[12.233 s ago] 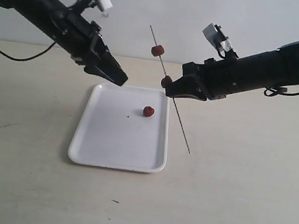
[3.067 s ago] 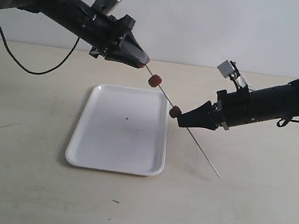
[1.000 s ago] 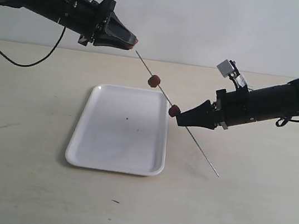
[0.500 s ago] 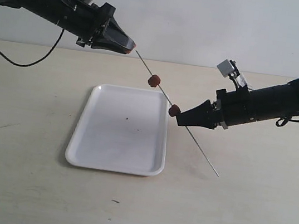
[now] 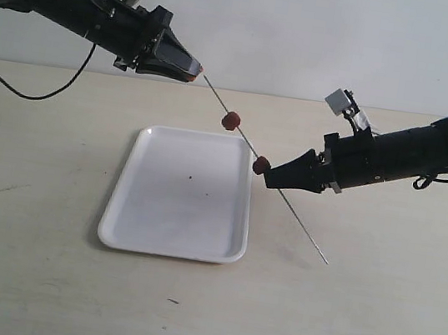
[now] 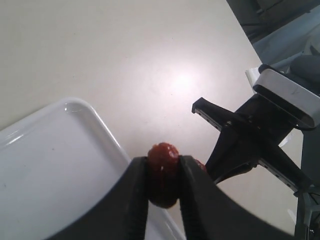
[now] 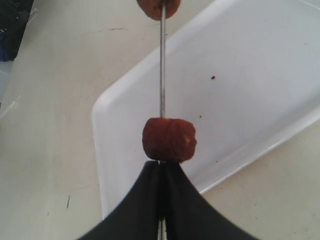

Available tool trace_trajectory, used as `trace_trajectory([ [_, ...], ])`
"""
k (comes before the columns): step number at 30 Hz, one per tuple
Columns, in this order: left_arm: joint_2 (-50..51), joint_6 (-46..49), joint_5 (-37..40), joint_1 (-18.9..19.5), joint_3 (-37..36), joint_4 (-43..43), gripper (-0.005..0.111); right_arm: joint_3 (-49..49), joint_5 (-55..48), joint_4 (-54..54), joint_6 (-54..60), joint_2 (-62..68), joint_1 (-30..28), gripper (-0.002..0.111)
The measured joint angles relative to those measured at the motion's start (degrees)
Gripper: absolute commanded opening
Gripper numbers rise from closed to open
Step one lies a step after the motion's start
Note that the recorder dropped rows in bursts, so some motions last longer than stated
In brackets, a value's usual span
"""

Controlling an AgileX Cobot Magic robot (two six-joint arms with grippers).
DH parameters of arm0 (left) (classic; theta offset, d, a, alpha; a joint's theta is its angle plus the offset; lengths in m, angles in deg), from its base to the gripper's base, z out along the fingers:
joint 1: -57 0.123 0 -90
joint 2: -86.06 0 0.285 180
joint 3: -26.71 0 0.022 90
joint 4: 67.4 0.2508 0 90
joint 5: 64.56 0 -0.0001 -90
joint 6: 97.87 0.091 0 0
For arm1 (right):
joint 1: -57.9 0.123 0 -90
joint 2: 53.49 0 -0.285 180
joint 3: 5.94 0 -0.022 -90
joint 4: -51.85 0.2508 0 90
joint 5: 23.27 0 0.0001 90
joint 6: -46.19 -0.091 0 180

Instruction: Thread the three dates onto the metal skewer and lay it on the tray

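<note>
My right gripper (image 5: 271, 178) (image 7: 161, 164) is shut on the thin metal skewer (image 5: 296, 219) (image 7: 161, 85), which slants up to the left above the table. Two dates sit on the rod: one (image 5: 260, 165) (image 7: 169, 139) against my right fingertips, one (image 5: 230, 120) (image 7: 159, 7) higher up. My left gripper (image 5: 193, 69) (image 6: 164, 170) is shut on the third date (image 6: 163, 167), its red edge (image 5: 192, 73) just showing, held at the skewer's upper tip. The white tray (image 5: 179, 196) (image 6: 45, 165) (image 7: 240, 75) lies bare on the table below.
The pale tabletop (image 5: 353, 322) spreads around the tray. A black cable (image 5: 17, 86) trails from the left arm across the back left. A small dark speck (image 5: 191, 178) marks the tray.
Over the last second my left gripper has dipped slightly at the skewer's upper tip with the date in it. The right gripper, skewer and two threaded dates have held still.
</note>
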Motion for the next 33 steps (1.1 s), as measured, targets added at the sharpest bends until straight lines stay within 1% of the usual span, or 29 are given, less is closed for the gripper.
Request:
trace_trajectory([
  [12, 0.0, 0.05, 0.0, -0.13, 0.0, 0.0, 0.023, 0.0, 0.0, 0.63, 0.0, 0.0, 1.62, 0.0],
  [14, 0.0, 0.05, -0.24, -0.53, 0.0, 0.12, 0.023, 0.0, 0.0, 0.72, 0.0, 0.0, 1.62, 0.0],
  [20, 0.0, 0.05, -1.41, -4.07, 0.0, 0.47, 0.023, 0.0, 0.0, 1.17, 0.0, 0.0, 1.62, 0.0],
  [24, 0.73, -0.08, -1.18, -5.59, 0.0, 1.61, 0.023, 0.0, 0.0, 2.55, 0.0, 0.0, 1.62, 0.0],
  [33, 0.82, -1.09, -1.07, -5.83, 0.0, 2.4, 0.023, 0.0, 0.0, 4.89, 0.57, 0.0, 1.62, 0.0],
])
